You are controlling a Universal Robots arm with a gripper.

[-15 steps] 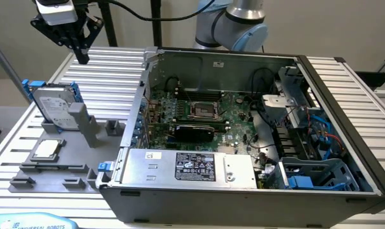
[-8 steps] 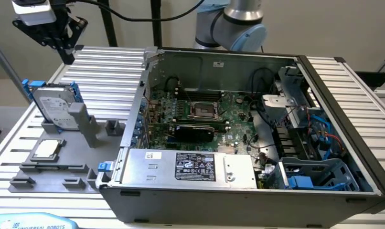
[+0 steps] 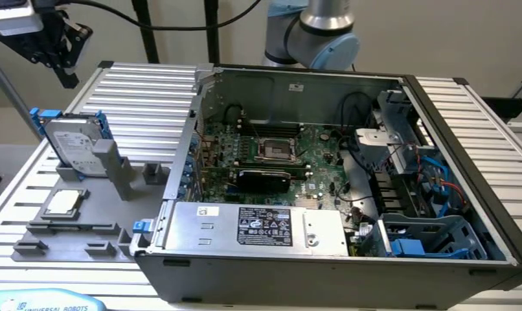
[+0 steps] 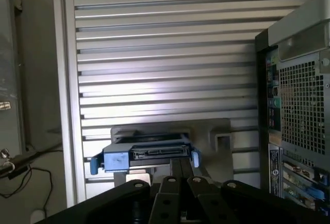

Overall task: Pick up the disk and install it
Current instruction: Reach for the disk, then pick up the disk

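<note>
The disk [image 3: 75, 146] stands on edge in a grey holder [image 3: 105, 172] on the exterior view's left, beside the open computer case. It is silver with a white label and a blue carrier frame. In the wrist view I see the disk [image 4: 147, 154] end-on, with its connector edge and blue frame ends facing the camera. My gripper [image 3: 68, 74] hangs high above the table, beyond the disk and well apart from it. In the wrist view the gripper [image 4: 181, 166] has its two fingers pressed together with nothing between them.
The open computer case [image 3: 183, 136] fills the middle and right. Inside are a motherboard [image 3: 274, 152], a silver power supply box [image 3: 252, 227] and a blue drive cage [image 3: 429, 236]. A small square CPU chip [image 3: 62, 202] lies on the grey fixture. The table [image 3: 149, 84] is ribbed aluminium.
</note>
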